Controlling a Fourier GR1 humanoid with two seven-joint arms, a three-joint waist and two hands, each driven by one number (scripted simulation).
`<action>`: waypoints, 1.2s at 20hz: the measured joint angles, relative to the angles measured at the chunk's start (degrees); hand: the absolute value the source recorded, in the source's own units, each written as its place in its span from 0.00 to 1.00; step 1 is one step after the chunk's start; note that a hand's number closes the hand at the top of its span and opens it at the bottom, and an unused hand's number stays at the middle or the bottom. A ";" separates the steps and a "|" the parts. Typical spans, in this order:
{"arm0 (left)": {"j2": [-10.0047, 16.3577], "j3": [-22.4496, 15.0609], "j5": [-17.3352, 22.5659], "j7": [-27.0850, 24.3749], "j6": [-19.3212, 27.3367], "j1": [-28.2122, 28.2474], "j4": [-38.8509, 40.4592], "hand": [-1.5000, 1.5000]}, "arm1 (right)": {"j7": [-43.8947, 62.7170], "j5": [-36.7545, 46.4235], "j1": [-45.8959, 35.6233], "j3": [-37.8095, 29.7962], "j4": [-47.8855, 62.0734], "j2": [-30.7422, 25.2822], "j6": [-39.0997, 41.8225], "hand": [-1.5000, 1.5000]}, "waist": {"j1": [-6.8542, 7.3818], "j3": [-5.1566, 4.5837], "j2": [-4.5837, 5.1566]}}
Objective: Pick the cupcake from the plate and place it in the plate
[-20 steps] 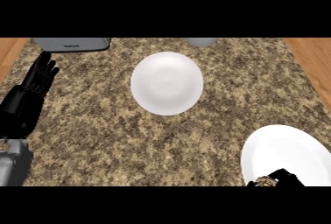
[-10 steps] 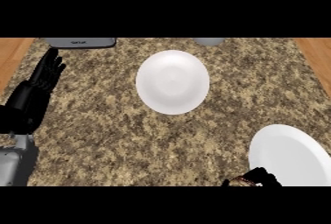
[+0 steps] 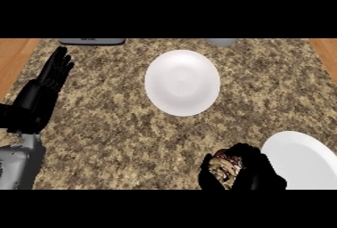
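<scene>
the right black hand point(image 3: 255, 173) is curled round the brown cupcake with pale flecks point(image 3: 222, 166), fingers and thumb closed about it so that only part of it shows. hand and cupcake sit at the view's lower edge, over the speckled brown granite counter point(image 3: 112, 129). they are just left of the white round plate at lower right point(image 3: 306, 162), and the cupcake is not on it. whether the hand touches that plate's rim i cannot tell. the second white round plate point(image 3: 182, 82) lies in the middle, well apart from the cupcake.

the left black hand point(image 3: 41, 95) rests at the left edge, fingers straight and together, pointing up, holding nothing.

at the top edge a dark grey flat object point(image 3: 92, 41) bears a faint dark mark too small to read. a grey rounded object point(image 3: 220, 42) is cut off further right.
</scene>
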 measured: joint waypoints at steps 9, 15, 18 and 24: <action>-0.31 -0.51 0.31 0.19 -1.25 -2.46 1.52 0.50 | -0.39 -11.46 -20.42 -10.84 11.88 0.36 0.49 1.00 | 1.94 0.08 0.58; -0.51 -0.69 0.17 -0.24 -1.67 -3.32 1.98 0.50 | -1.75 -19.96 -31.75 -19.47 23.85 0.48 -2.23 1.00 | 3.01 0.13 0.78; -0.95 -1.07 0.02 -0.20 -1.68 -3.64 2.12 0.50 | -2.83 -22.86 -36.65 -23.97 31.44 0.53 -4.17 1.00 | 3.34 0.14 0.91; -1.25 -1.02 -0.23 0.04 -1.53 -4.87 2.77 0.50 | -5.34 -26.90 -44.81 -30.52 48.34 0.59 -8.63 1.00 | 3.68 0.15 1.13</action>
